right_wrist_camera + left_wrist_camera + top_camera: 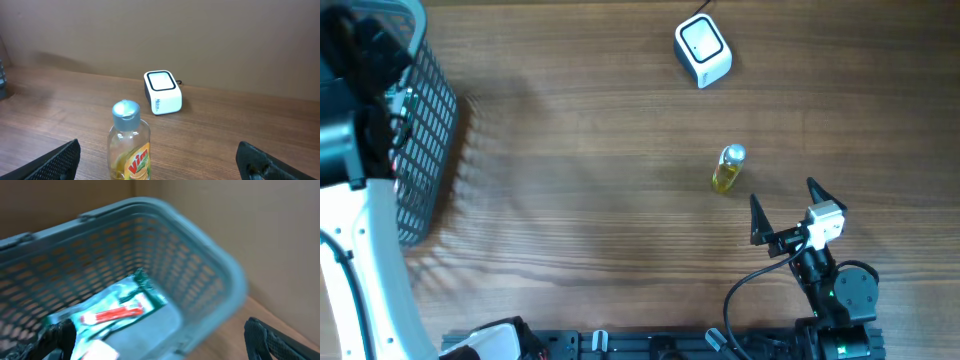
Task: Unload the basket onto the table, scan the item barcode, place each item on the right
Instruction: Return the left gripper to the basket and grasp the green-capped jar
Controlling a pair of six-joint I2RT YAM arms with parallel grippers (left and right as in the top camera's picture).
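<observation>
Yellow-filled clear plastic bottle (728,170) stands just ahead of the right gripper (782,190), whose parted jaws should close squarely below its cap (733,154).

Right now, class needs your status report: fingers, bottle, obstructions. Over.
Left fingers open by basket. Right fingers open, empty, facing upright bottle. Nothing between bottle and scanner.

Overhead down; wrists low; right shares bottle (728,170), scanner (703,52).
</observation>
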